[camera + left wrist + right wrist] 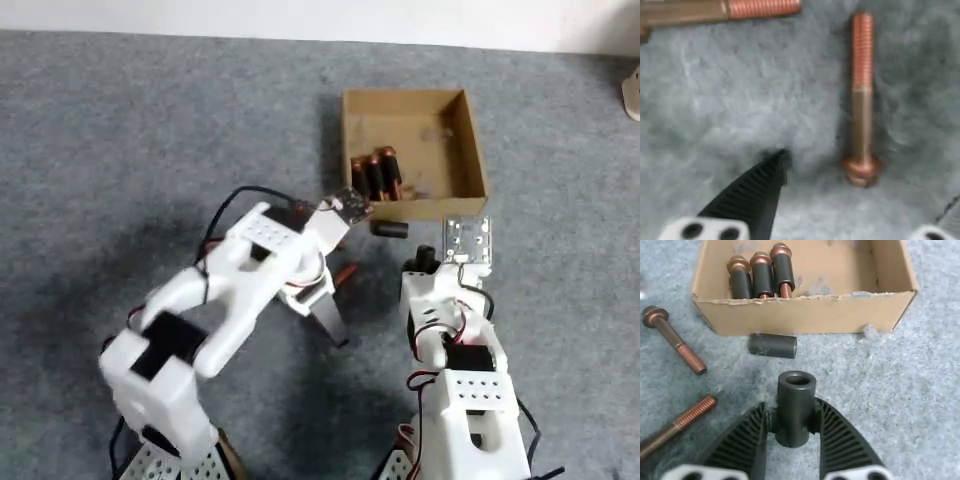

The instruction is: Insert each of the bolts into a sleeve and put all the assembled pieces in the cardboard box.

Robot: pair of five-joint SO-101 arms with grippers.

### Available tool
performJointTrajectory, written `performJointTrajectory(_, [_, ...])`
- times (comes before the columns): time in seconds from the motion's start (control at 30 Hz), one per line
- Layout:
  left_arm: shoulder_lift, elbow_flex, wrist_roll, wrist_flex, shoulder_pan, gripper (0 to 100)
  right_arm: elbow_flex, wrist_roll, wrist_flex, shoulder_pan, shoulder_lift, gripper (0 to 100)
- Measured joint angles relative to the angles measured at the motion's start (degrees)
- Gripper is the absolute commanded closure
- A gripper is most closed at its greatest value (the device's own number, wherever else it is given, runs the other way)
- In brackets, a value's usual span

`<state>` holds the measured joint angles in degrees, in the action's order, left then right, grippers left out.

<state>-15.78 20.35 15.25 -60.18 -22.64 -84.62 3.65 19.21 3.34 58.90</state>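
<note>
The right tool (792, 412) grips an upright sleeve (796, 390). The left tool (867, 185) stands wide open over a bolt (861, 90) lying on the tabletop (740, 100).

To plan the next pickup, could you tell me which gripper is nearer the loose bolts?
Left. The left gripper hangs open over one bolt; the right gripper, shut on a sleeve, sits off to the bolts' side.
</note>
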Motion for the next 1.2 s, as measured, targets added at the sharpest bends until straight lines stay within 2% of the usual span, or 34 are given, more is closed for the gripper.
performJointTrajectory(0.17, [-3.7,-4.0,0.0,-0.1,-0.3,52,0.0,0.0,0.0,0.0,0.0,99.4])
performJointTrajectory(0.23, [-4.0,-4.4,0.0,-0.1,-0.3,56,0.0,0.0,0.0,1.1,0.0,99.4])
performJointTrajectory(0.43, [-4.0,-4.5,0.0,0.2,-0.3,89,-0.1,0.0,0.0,2.3,0.0,99.4])
performJointTrajectory(0.5, [-4.0,-4.5,0.0,2.5,-0.4,100,-0.5,0.0,0.0,2.5,0.1,99.4])
performJointTrajectory(0.6, [-3.4,-3.3,0.1,6.2,-1.1,96,-1.8,0.0,-0.1,2.7,0.0,99.4])
performJointTrajectory(0.73, [-3.3,-0.8,0.0,8.8,-1.8,98,-1.9,0.0,-0.2,2.7,0.1,99.4])
performJointTrajectory(0.9, [-3.3,-0.7,0.1,6.7,-2.0,99,-1.9,0.0,-0.2,2.7,0.1,99.4])
performJointTrajectory(1.03, [-1.8,-0.6,-8.4,5.6,-2.0,99,-1.9,0.0,-0.2,2.7,0.1,99.4])
performJointTrajectory(1.2, [6.4,1.4,-20.4,4.7,-0.2,99,-1.9,0.0,-0.2,2.7,0.1,99.4])
